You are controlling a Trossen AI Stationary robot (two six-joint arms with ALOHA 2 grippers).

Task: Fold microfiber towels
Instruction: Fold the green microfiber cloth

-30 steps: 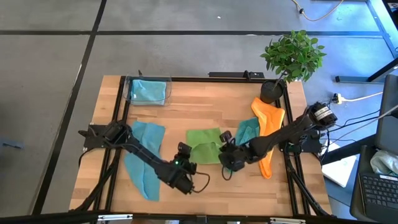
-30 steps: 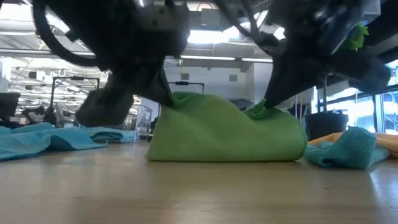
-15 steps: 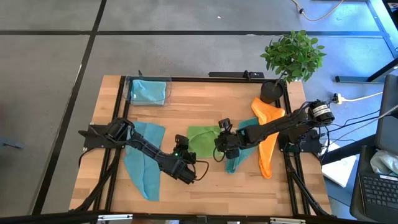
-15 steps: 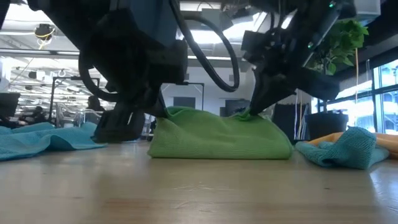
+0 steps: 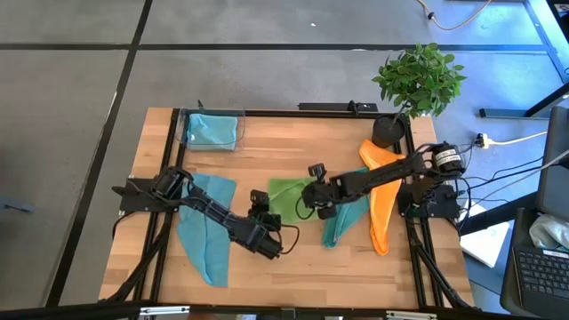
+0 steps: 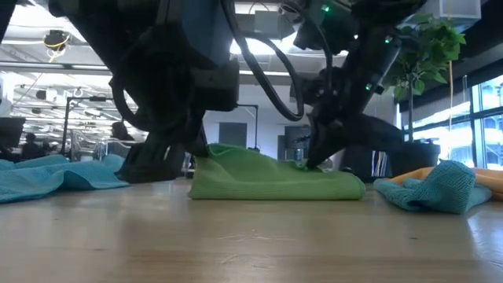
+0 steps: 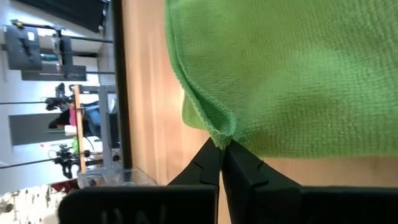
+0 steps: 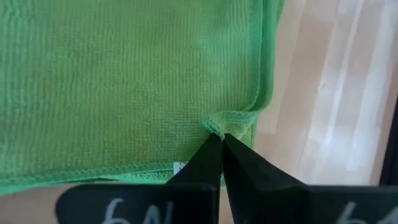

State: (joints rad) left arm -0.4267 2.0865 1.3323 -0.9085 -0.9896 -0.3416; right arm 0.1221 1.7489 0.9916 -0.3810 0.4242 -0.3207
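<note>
green towel [image 5: 290, 197] folded flatter | left hand [image 7: 222, 149], right hand [image 8: 219, 138] pinch its corners

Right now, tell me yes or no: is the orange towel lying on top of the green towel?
No. In the high view the orange towel lies by the table's right edge, apart from the green towel in the middle.
</note>
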